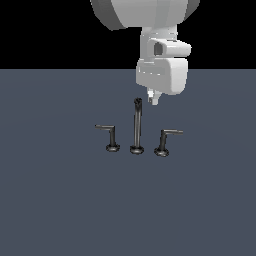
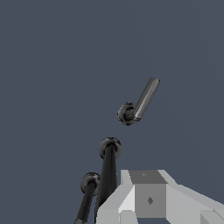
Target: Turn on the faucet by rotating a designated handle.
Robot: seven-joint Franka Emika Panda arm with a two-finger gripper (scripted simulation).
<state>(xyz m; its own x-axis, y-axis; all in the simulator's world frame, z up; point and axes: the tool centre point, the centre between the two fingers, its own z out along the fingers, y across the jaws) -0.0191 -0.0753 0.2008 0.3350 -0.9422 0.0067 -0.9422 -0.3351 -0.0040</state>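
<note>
Closest to the wrist camera is the pale grey end effector (image 2: 148, 199), whose fingers are too little in view to tell whether it is released or clenched; it holds nothing and touches nothing. On the dark tabletop (image 1: 60, 210) stands the faucet (image 1: 137, 127), its tall spout post between two L-shaped levers. The handle (image 1: 165, 141), arm pointing to the exterior view's right, stands below the end effector (image 1: 153, 98), apart from it.
</note>
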